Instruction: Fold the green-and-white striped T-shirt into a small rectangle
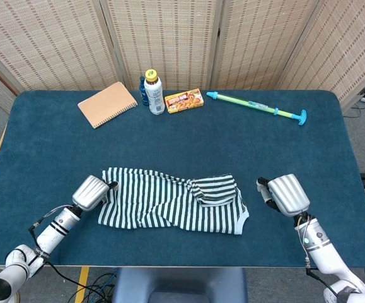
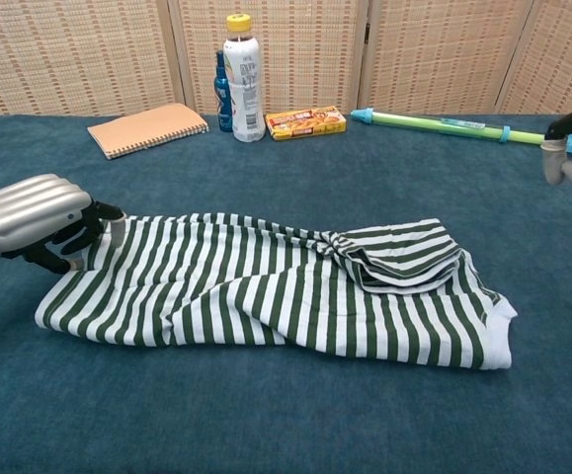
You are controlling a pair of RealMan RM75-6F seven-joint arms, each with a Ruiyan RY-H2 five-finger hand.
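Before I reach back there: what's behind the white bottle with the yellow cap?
A smaller blue bottle stands just behind the white bottle, toward its left. Only its cap and one side show; the rest, and whether the two touch, is hidden.

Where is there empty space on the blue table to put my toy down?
Bare blue table lies between the green-and-white striped T-shirt and the back row. It is clear of the tan spiral notebook, white bottle, orange box and green water squirter.

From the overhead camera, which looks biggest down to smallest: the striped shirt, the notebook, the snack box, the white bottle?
1. striped shirt
2. notebook
3. snack box and white bottle: look about alike, so unranked.
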